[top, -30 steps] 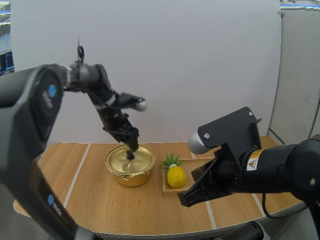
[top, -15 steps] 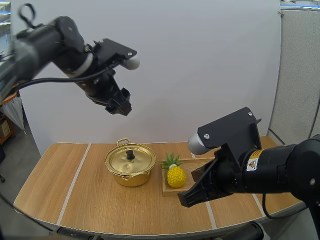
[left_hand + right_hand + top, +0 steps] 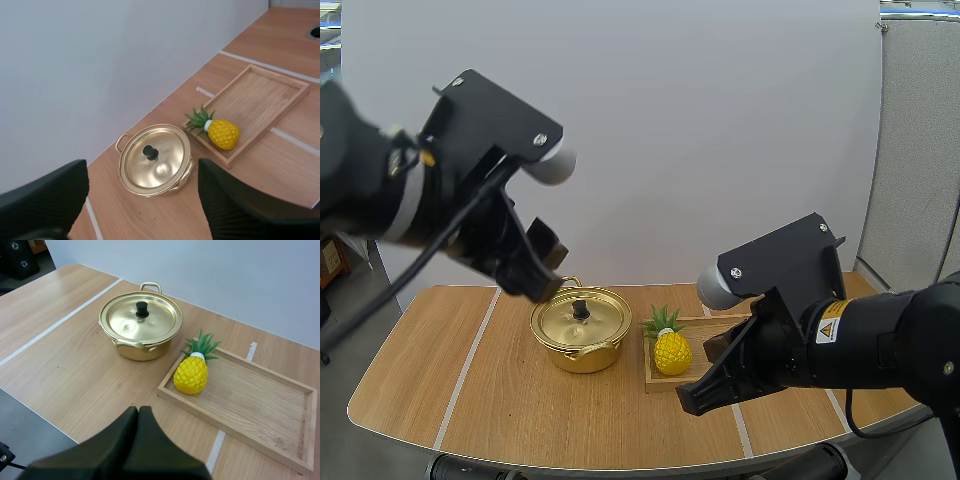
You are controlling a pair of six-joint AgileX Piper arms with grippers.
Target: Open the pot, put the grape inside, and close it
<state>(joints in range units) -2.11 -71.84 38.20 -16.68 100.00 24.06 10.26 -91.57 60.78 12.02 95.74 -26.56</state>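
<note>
A golden pot (image 3: pixel 580 330) stands on the table with its lid on, black knob (image 3: pixel 581 310) up. Just right of it, a yellow pineapple (image 3: pixel 671 350) lies on the near end of a wooden tray (image 3: pixel 725 325). My left gripper (image 3: pixel 542 268) hangs above and left of the pot. In the left wrist view it (image 3: pixel 142 200) is open and holds nothing, high over the pot (image 3: pixel 155 161) and pineapple (image 3: pixel 222 134). My right gripper (image 3: pixel 698 392) is shut on nothing in front of the tray; its wedge (image 3: pixel 138 412) points at the pot (image 3: pixel 141 326) and pineapple (image 3: pixel 191 374).
Most of the tray (image 3: pixel 255 400) is bare wood right of the pineapple. Open tabletop (image 3: pixel 490 400) lies left of and in front of the pot. The table's curved front edge runs close below my right gripper.
My left gripper left the lid knob, rose high above the pot, then swung down and nearer, to the pot's left. The lid stayed on. The right arm held still.
</note>
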